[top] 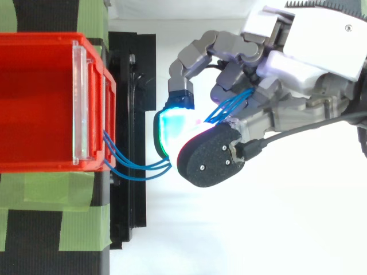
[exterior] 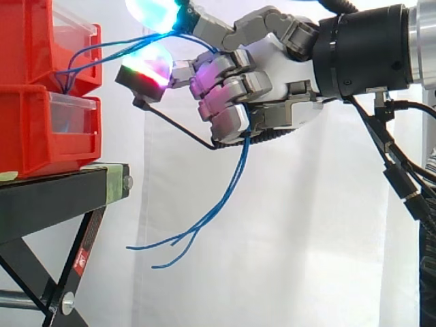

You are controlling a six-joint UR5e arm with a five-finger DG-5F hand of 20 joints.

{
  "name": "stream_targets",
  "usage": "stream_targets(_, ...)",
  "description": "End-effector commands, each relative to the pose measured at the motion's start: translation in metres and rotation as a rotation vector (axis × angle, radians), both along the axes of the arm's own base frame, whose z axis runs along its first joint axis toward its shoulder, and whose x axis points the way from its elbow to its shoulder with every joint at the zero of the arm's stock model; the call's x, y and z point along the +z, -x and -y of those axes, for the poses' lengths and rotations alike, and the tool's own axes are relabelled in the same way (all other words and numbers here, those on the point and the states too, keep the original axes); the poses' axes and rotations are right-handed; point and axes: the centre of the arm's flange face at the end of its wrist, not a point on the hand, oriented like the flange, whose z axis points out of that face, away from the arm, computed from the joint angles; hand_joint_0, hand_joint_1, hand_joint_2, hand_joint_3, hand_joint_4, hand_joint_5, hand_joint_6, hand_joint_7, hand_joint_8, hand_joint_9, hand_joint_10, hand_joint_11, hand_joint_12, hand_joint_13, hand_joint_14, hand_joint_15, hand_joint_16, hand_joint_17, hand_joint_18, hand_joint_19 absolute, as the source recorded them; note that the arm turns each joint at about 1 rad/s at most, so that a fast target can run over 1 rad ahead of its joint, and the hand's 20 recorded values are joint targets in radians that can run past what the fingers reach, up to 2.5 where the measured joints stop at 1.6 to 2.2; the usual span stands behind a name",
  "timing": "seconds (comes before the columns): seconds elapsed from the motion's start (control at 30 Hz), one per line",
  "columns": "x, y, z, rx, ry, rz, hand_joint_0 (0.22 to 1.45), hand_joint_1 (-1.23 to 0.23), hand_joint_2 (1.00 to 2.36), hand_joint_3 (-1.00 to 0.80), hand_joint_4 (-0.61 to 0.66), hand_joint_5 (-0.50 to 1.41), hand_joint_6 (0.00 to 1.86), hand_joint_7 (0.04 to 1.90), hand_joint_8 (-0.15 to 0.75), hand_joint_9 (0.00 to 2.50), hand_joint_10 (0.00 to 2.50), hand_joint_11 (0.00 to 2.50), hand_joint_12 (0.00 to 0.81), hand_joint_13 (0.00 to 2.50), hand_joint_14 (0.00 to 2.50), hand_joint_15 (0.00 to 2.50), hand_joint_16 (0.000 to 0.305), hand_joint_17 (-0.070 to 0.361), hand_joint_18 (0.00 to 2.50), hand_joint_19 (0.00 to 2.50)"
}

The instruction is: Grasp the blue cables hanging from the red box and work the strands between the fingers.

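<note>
Grasp looks done: hand (exterior: 272,88) has its fingers curled round the blue cables (top: 229,107), strands caught between folded fingers and palm. One finger is stretched forward over the top, and a glowing pad (exterior: 153,68) points toward the red box (exterior: 27,48).

My read is that the working step is what's left. The strands sit bunched together in the grip, not spread across separate fingers, so rolling or rubbing them is not yet evident.

Cable position:
- The near ends come out at the box front, low on the upper bin.
- They arc across the gap to the hand with some slack, not taut.
- In the top view they pass between the lit fingertips (top: 172,129), then run up into the fingers.
- The free ends drop out below the palm and dangle in open air, touching nothing, well clear of the black stand (exterior: 54,191).

Hand is near the box, not touching it.
</note>
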Motion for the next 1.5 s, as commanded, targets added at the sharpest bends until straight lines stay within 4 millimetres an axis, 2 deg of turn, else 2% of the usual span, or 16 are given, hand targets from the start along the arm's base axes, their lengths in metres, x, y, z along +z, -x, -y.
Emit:
stream_targets(0.0,-0.0001,0.0001,-0.0004,0.000,-0.001,0.000,0.79,-0.75,1.00,-1.00,0.21,-0.26,1.06,0.92,0.491,1.85,2.50,2.50,0.681,1.97,2.50,1.63,0.225,0.168,2.50,0.87)
stream_targets(0.27,0.0000,0.0000,-0.0005,0.000,0.002,0.000,0.71,-0.77,1.00,-1.00,0.24,-0.27,1.04,0.92,0.491,1.85,2.50,2.50,0.681,1.97,2.50,1.63,0.225,0.168,2.50,0.87)
stream_targets(0.47,0.0005,-0.0007,-0.0006,0.000,0.002,0.006,0.80,-0.82,1.00,-1.00,0.21,-0.34,1.08,0.91,0.491,1.85,2.50,2.50,0.681,1.97,2.50,1.63,0.225,0.168,2.50,0.87)
stream_targets(0.63,-0.0003,-0.0010,-0.0007,0.000,0.000,0.006,0.75,-0.84,1.00,-1.00,0.23,-0.37,1.08,0.90,0.491,1.85,2.50,2.50,0.681,1.97,2.50,1.63,0.225,0.168,2.50,0.87)
stream_targets(0.83,0.0008,-0.0010,-0.0007,0.000,0.001,0.009,0.89,-0.81,1.00,-1.00,0.24,-0.29,1.22,0.88,0.491,1.85,2.50,2.50,0.681,1.97,2.50,1.63,0.225,0.168,2.50,0.87)
stream_targets(0.9,0.0000,-0.0013,-0.0008,0.000,0.001,0.009,0.96,-0.77,1.01,-0.82,0.23,-0.28,1.32,0.86,0.491,1.85,2.50,2.50,0.681,1.97,2.50,1.63,0.225,0.168,2.50,0.87)
stream_targets(0.97,0.0009,-0.0011,-0.0007,0.000,0.001,0.010,0.96,-0.76,1.01,-0.77,0.23,-0.27,1.35,0.87,0.491,1.85,2.50,2.50,0.681,1.97,2.50,1.63,0.225,0.168,2.50,0.87)
stream_targets(1.0,0.0009,-0.0012,-0.0017,0.002,0.001,0.010,0.97,-0.72,1.01,-0.65,0.22,-0.27,1.38,0.86,0.491,1.85,2.50,2.50,0.681,1.97,2.50,1.63,0.225,0.168,2.50,0.87)
stream_targets(1.17,0.0009,-0.0011,-0.0007,0.000,0.001,0.010,0.92,-0.59,1.02,-0.54,0.23,-0.23,1.44,0.90,0.491,1.85,2.50,2.50,0.681,1.97,2.50,1.63,0.225,0.168,2.50,0.87)
stream_targets(1.33,0.0000,-0.0013,-0.0008,0.000,0.001,0.009,0.89,-0.54,1.01,-0.50,0.23,-0.15,1.39,0.93,0.491,1.85,2.50,2.50,0.681,1.97,2.50,1.63,0.225,0.168,2.50,0.87)
stream_targets(1.47,0.0009,-0.0012,-0.0017,0.002,0.001,0.010,0.92,-0.53,1.01,-0.23,0.26,-0.11,1.31,0.90,0.491,1.85,2.50,2.50,0.681,1.97,2.50,1.63,0.225,0.168,2.50,0.87)
